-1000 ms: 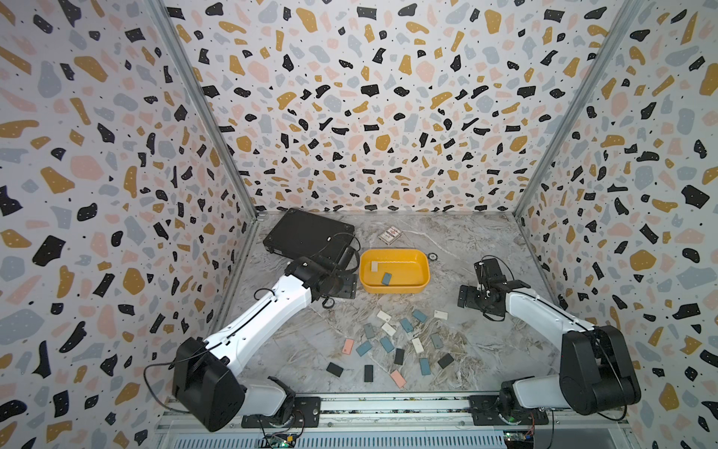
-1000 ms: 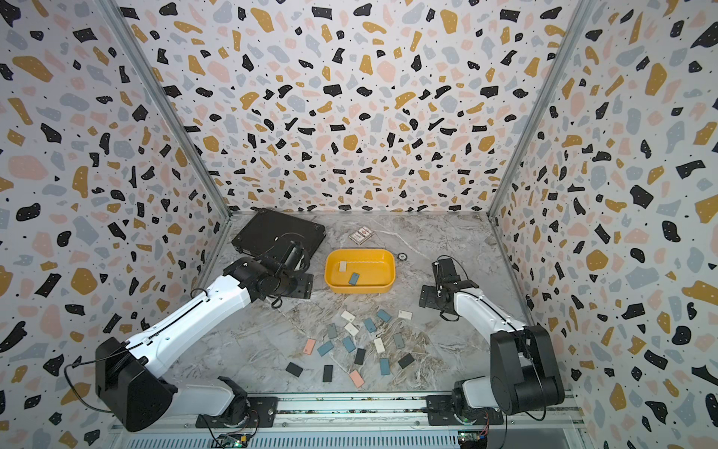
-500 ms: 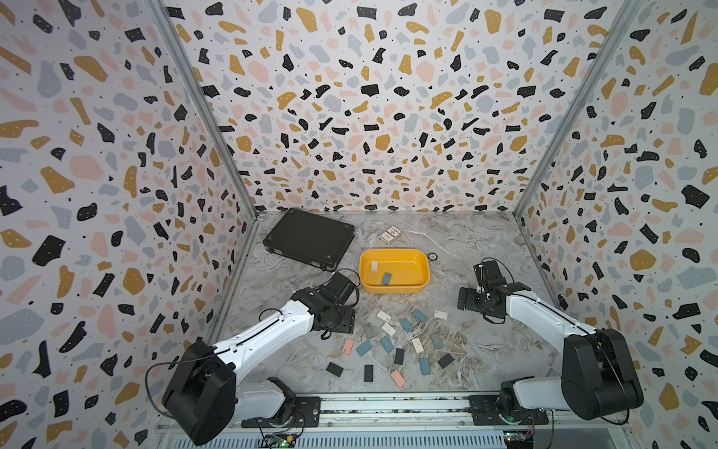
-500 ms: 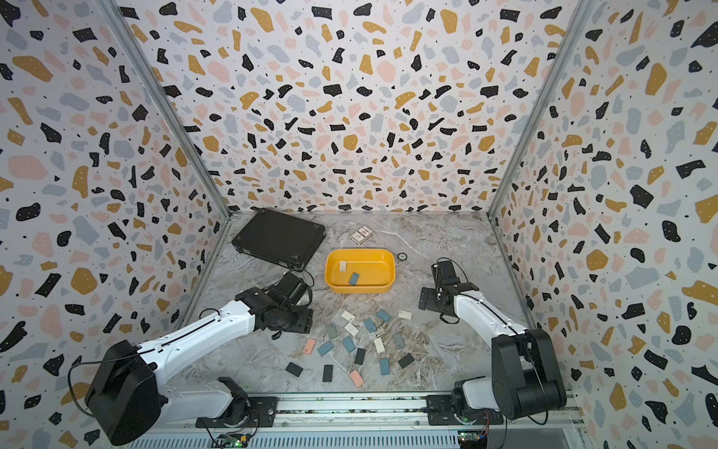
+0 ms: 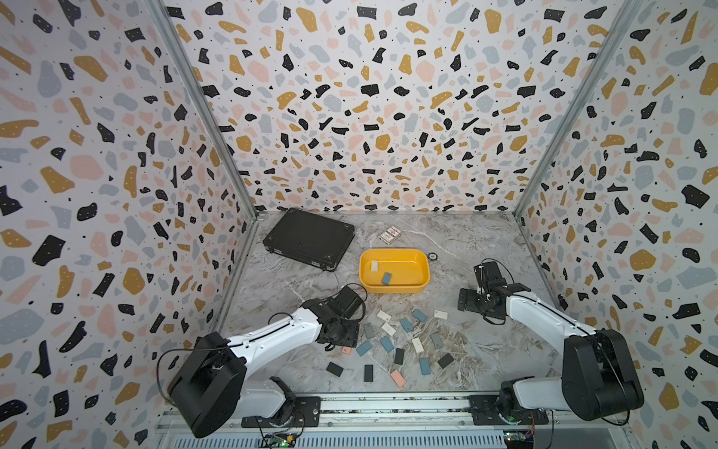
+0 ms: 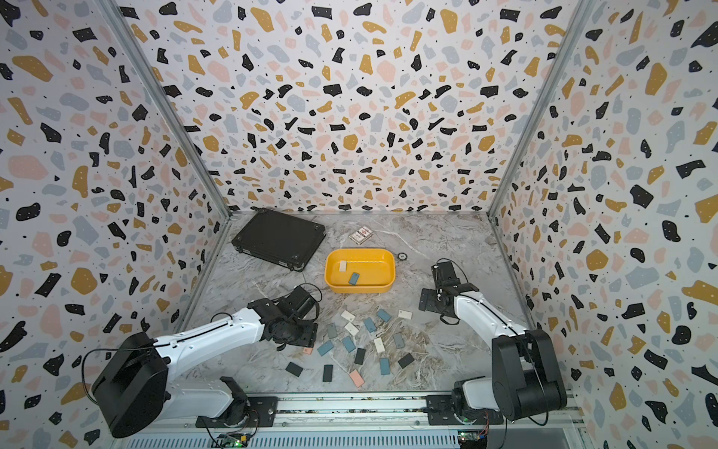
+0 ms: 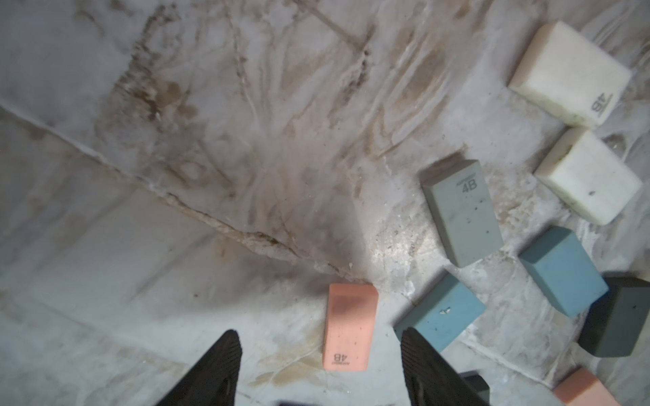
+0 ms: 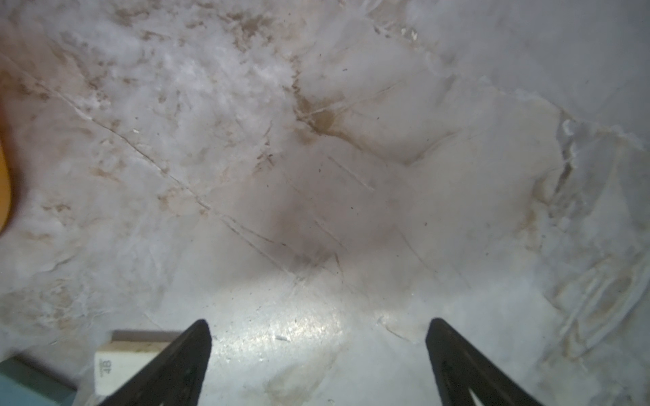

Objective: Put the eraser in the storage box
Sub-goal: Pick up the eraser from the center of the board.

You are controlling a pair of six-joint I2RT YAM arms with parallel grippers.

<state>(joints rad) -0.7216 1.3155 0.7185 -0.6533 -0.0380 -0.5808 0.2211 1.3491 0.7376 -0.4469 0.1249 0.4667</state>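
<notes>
The yellow storage box [image 5: 394, 288] [image 6: 359, 287] stands mid-table with a white eraser [image 5: 374, 266] and a blue eraser [image 5: 386, 278] inside. Several erasers lie scattered in front of it. My left gripper [image 7: 320, 342] [image 5: 342, 337] hangs open, low over the left edge of that scatter. A pink eraser [image 7: 350, 327] [image 5: 346, 350] lies flat on the table between its fingers, nearer one of them and untouched. A blue eraser [image 7: 439, 316] lies just outside that finger. My right gripper [image 8: 318, 330] [image 5: 472, 301] is open over bare table, right of the box, with nothing in it.
A flat black case [image 5: 311, 237] lies at the back left, with a small card pack [image 5: 389, 234] and a small round object [image 5: 433, 255] behind the box. Grey [image 7: 460, 211], white [image 7: 569, 73] and dark erasers crowd round the pink one. A white eraser [image 8: 130, 358] lies beside a right finger.
My left arm has swung from beside the box toward the table's front and come down over the pink eraser, its jaws narrowing slightly. The right arm has stayed still.
</notes>
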